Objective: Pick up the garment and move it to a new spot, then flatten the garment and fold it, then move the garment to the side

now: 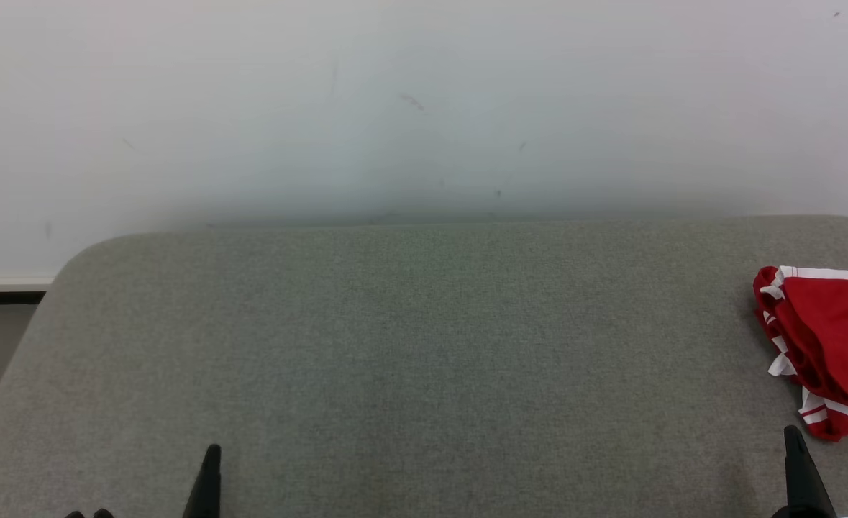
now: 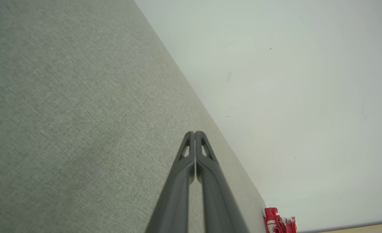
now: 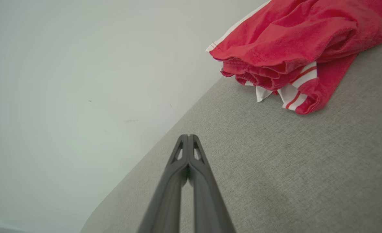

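Two grippers stand low at the near edge of the grey cloth-covered surface (image 1: 424,345), both clenched with nothing between their fingers. At the lower left of the head view the left gripper (image 1: 212,452) shows as one thin dark blade. Its wrist view shows the tips pressed together, with only a narrow slit farther down the fingers, and bare grey cloth beneath them. The right gripper (image 1: 792,430) rises at the lower right, and its wrist view likewise shows the two tips meeting over bare cloth. Just beyond the right gripper and slightly to its right, near but not touching, lies the garment (image 1: 837,338). It is a bright red bundle in loose folds at the right edge of the surface, cut off by the edge of the head view. White bands with thin red stripes peek out along its left and near sides, and a white edge runs along its far side. It is well apart from the left gripper, with the whole width of the surface between them. Behind the surface stands a pale wall (image 1: 424,108) with a few faint marks.
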Tool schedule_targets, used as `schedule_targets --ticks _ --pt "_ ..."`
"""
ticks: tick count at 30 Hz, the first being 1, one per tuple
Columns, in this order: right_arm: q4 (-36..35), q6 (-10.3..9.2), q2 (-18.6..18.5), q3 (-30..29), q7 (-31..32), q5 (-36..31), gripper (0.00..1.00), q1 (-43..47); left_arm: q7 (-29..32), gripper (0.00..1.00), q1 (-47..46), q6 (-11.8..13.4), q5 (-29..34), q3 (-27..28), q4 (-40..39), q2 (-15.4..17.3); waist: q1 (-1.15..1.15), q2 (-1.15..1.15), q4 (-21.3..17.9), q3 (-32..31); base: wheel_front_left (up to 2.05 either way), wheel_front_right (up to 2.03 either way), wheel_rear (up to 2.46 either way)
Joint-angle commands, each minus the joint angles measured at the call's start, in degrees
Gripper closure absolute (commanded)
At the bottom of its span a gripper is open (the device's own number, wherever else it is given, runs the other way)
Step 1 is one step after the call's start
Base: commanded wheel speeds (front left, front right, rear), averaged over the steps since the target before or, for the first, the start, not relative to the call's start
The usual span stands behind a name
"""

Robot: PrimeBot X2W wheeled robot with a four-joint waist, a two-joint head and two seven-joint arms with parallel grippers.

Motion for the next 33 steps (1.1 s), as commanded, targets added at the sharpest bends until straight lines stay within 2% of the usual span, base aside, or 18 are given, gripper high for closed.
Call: schedule_targets --ticks 1,33 --pt "-0.3 -0.08 -0.7 -0.2 0.4 2.0 1.00 -1.4 0.4 1.00 -1.3 -0.4 -2.2 0.5 -0.3 0.6 -0.01 0.00 0.0 0.0 0.00 0.00 0.00" --pt "0.3 -0.10 -0.9 -0.5 5.0 21.6 1.00 -4.2 5.1 1.00 -4.9 -2.2 -19.6 3.2 0.9 0.6 -0.01 0.00 0.2 1.0 0.00 0.00 0.00"
